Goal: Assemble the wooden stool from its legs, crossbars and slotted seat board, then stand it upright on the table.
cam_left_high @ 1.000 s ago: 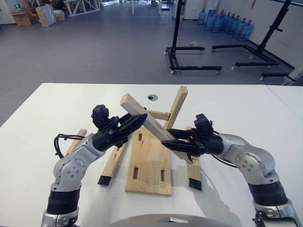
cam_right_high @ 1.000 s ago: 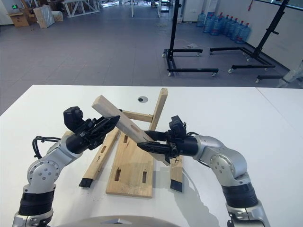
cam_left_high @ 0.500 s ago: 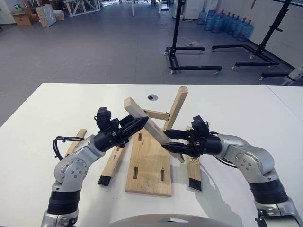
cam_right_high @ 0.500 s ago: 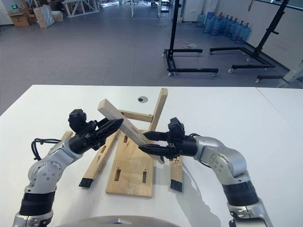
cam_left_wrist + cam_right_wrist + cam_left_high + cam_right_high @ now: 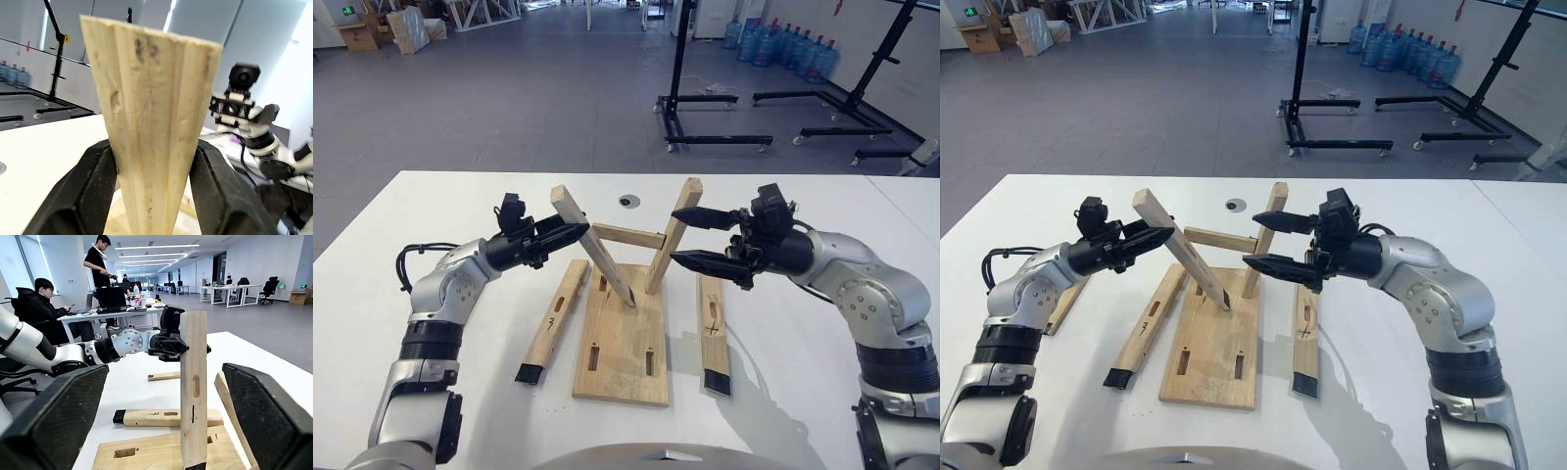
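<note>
Right jaws have let go and gape wide; left jaws clamp one leg of four.

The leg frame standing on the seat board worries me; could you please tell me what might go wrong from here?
1. Only the left gripper clamps the tilted leg. The right gripper is open beside the other leg, so the frame could twist or topple.
2. The tilted leg's foot rests on the flat seat board and might skid.
3. The crossbar joint could pull apart.
</note>
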`<act>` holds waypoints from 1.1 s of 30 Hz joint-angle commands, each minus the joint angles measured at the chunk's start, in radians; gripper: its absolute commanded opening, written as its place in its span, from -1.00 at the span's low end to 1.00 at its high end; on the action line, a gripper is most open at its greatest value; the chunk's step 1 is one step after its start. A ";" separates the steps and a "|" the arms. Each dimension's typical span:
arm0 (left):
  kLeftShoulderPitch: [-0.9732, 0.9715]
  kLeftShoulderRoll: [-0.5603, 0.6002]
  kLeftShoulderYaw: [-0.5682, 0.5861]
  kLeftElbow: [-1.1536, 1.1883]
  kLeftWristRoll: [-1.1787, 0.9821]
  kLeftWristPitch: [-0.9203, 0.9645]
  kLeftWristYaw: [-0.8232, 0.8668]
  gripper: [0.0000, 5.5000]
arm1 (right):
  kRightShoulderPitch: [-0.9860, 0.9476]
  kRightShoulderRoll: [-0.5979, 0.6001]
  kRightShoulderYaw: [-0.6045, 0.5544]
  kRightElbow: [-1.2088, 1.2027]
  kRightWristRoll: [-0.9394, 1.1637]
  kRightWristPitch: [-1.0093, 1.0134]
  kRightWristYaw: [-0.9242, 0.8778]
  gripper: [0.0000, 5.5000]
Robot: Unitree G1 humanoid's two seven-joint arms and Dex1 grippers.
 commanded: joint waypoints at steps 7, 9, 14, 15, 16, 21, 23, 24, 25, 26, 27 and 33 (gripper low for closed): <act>-0.115 0.168 0.014 0.121 0.116 -0.028 -0.146 -0.25 | -0.097 -0.028 -0.034 0.016 0.011 -0.013 -0.009 0.55; -0.157 0.164 0.009 0.160 0.139 -0.039 -0.157 -0.25 | -0.097 -0.019 -0.027 0.020 0.005 -0.016 -0.018 0.55; -0.217 0.165 -0.034 0.205 0.204 -0.070 -0.221 -0.25 | -0.092 -0.003 -0.010 0.021 0.002 -0.023 -0.029 0.55; -0.221 0.163 -0.044 0.214 0.218 -0.076 -0.229 -0.25 | -0.092 -0.001 -0.011 0.021 0.004 -0.024 -0.030 0.55; -0.225 0.161 -0.054 0.222 0.232 -0.084 -0.237 -0.25 | -0.090 0.000 -0.012 0.019 0.004 -0.024 -0.031 0.55; -0.225 0.149 -0.085 0.232 0.266 -0.108 -0.260 -0.26 | -0.080 -0.003 -0.005 0.015 -0.012 -0.033 -0.023 0.55; -0.220 0.149 -0.094 0.229 0.270 -0.111 -0.268 -0.26 | -0.078 -0.006 0.001 0.020 -0.022 -0.038 -0.019 0.55; -0.211 0.149 -0.095 0.212 0.260 -0.103 -0.276 -0.26 | -0.074 -0.010 0.005 0.023 -0.031 -0.043 -0.016 0.55; -0.200 0.149 -0.095 0.192 0.248 -0.092 -0.281 -0.26 | -0.072 -0.013 0.008 0.026 -0.038 -0.047 -0.013 0.55; -0.188 0.150 -0.094 0.169 0.239 -0.083 -0.284 -0.26 | -0.069 -0.013 0.009 0.027 -0.043 -0.049 -0.011 0.55; -0.179 0.150 -0.092 0.153 0.234 -0.078 -0.283 -0.26 | -0.067 -0.014 0.011 0.029 -0.047 -0.052 -0.009 0.55; -0.170 0.153 -0.101 0.122 0.246 -0.079 -0.277 -0.26 | -0.065 -0.010 0.020 0.036 -0.064 -0.058 -0.005 0.55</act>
